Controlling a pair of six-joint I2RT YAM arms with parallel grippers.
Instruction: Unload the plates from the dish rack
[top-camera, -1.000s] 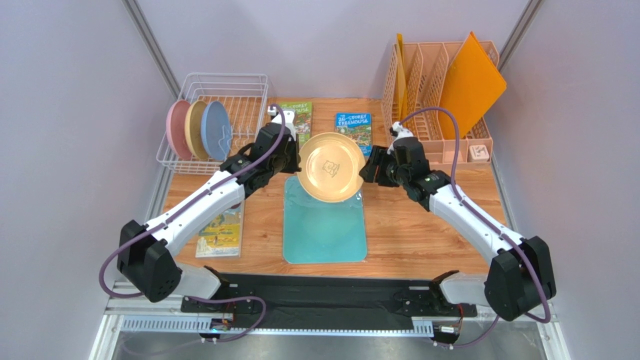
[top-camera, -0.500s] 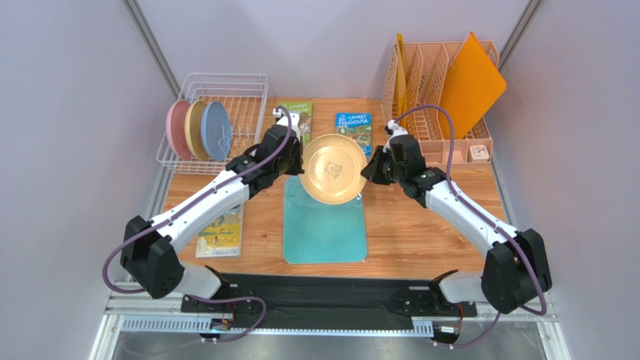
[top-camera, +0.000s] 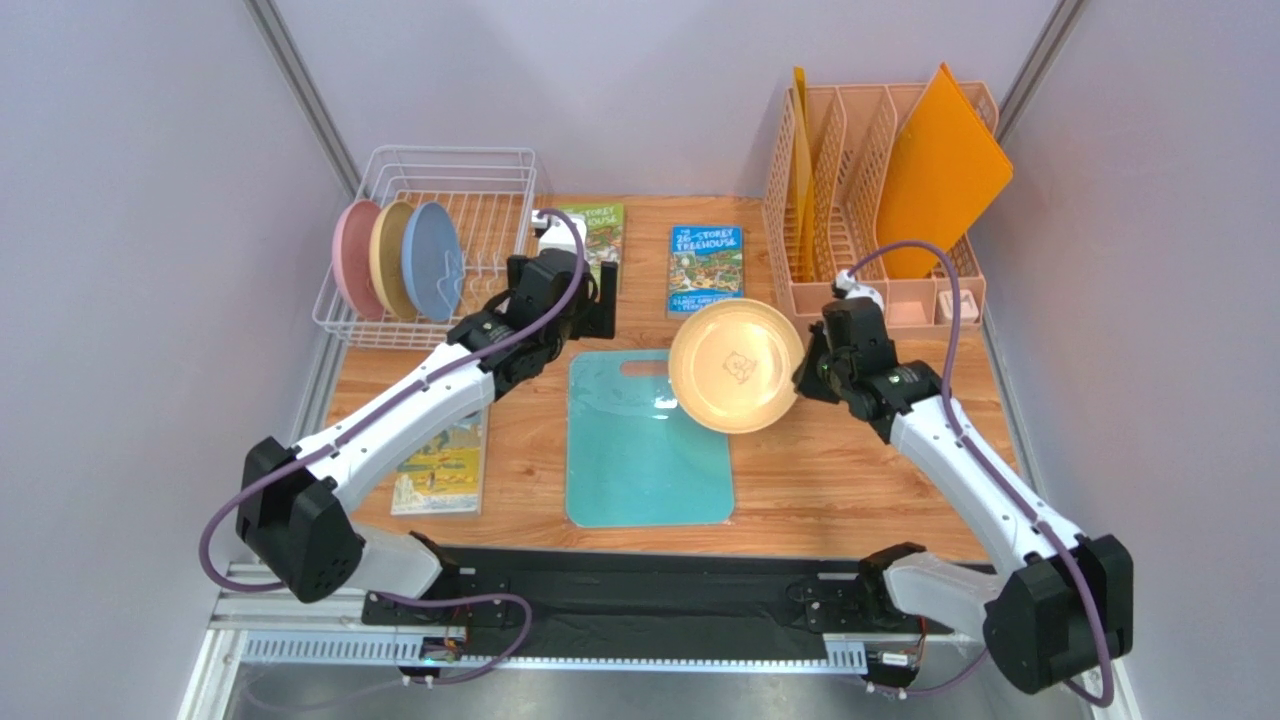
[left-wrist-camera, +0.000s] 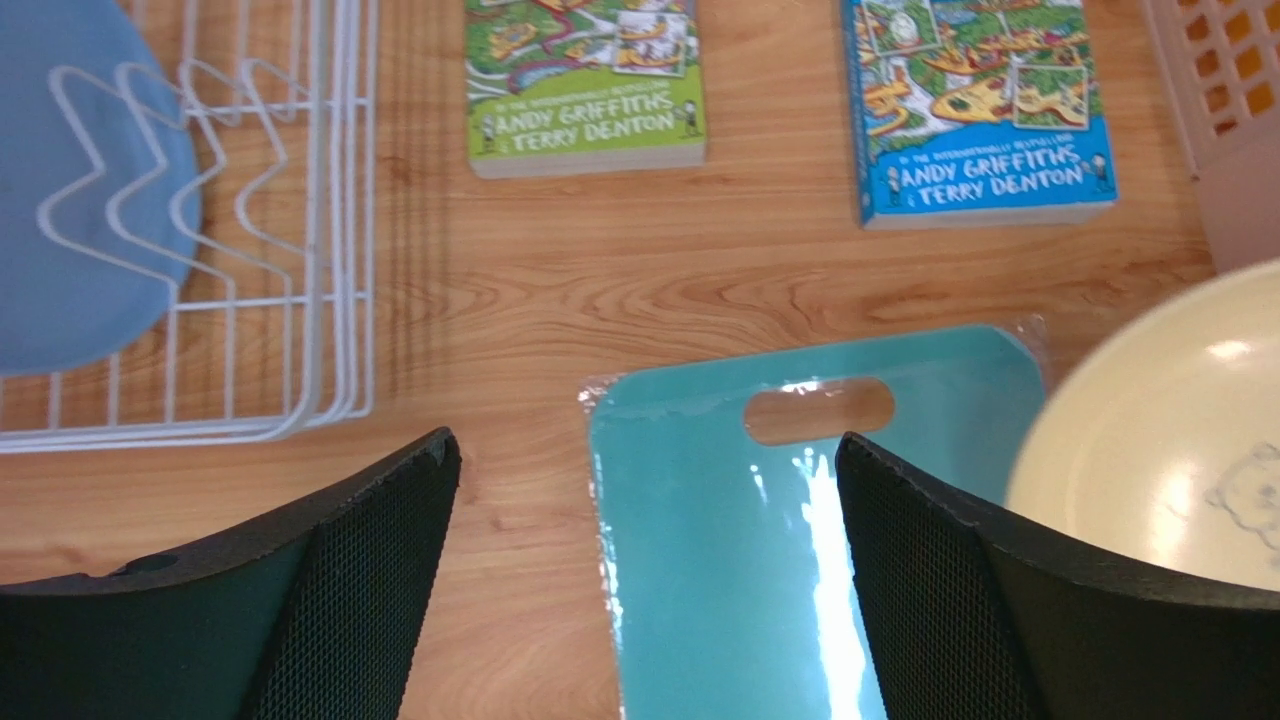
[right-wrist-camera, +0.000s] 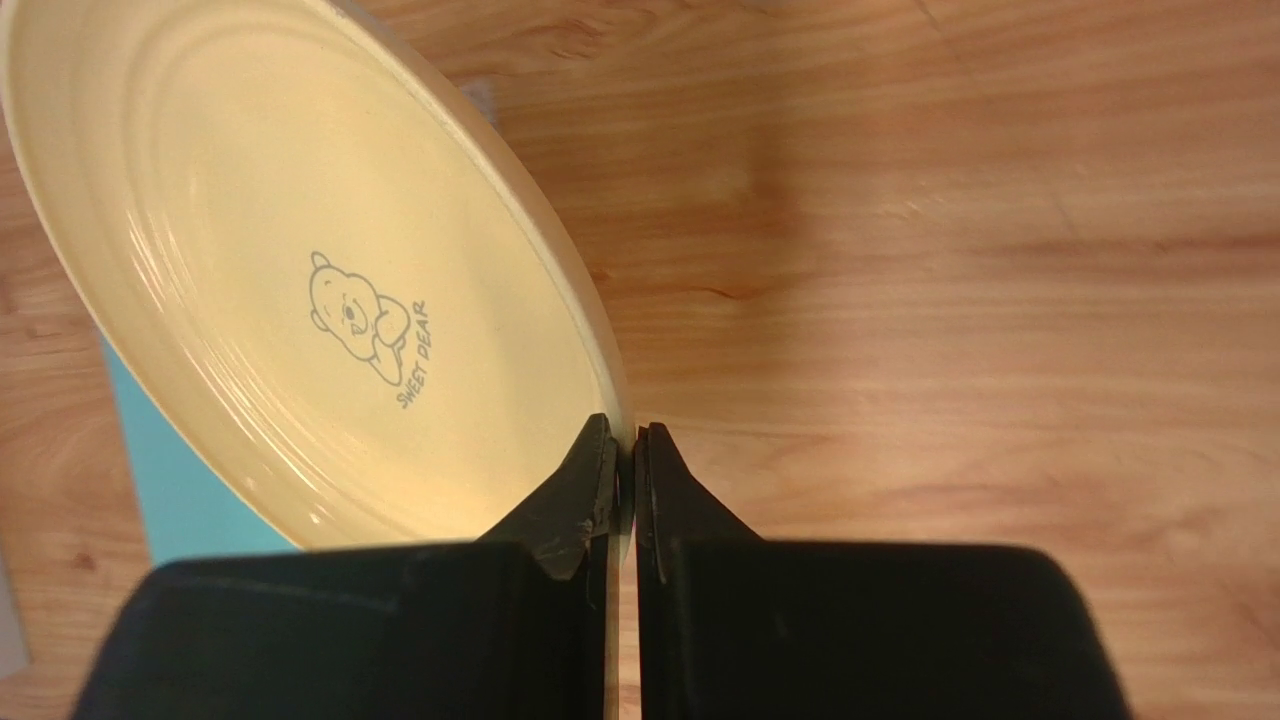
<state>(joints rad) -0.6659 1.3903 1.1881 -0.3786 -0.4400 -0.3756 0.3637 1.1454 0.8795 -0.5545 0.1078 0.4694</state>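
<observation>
The pale yellow plate (top-camera: 733, 365) hangs tilted over the table's middle right, its rim pinched in my shut right gripper (top-camera: 813, 369). In the right wrist view the fingers close on the edge of the plate (right-wrist-camera: 301, 270) at my right gripper (right-wrist-camera: 627, 450). My left gripper (top-camera: 597, 305) stands open and empty, apart from that plate, above the back left corner of the board. Between its fingers (left-wrist-camera: 646, 450) only table and board show. The white wire dish rack (top-camera: 451, 149) at the back left holds the pink (top-camera: 355, 258), cream-tan (top-camera: 391, 258) and blue (top-camera: 433, 263) plates upright.
A teal cutting board (top-camera: 649, 443) lies in the middle of the table. Two books (top-camera: 594, 237) (top-camera: 706, 267) lie behind it, and a third book (top-camera: 443, 462) lies front left. A peach organizer (top-camera: 857, 180) holding an orange board (top-camera: 939, 165) stands back right.
My left gripper let go of the yellow plate, opened wide and drew back left. My right gripper shut on the plate's rim and carried it to the right and lower.
</observation>
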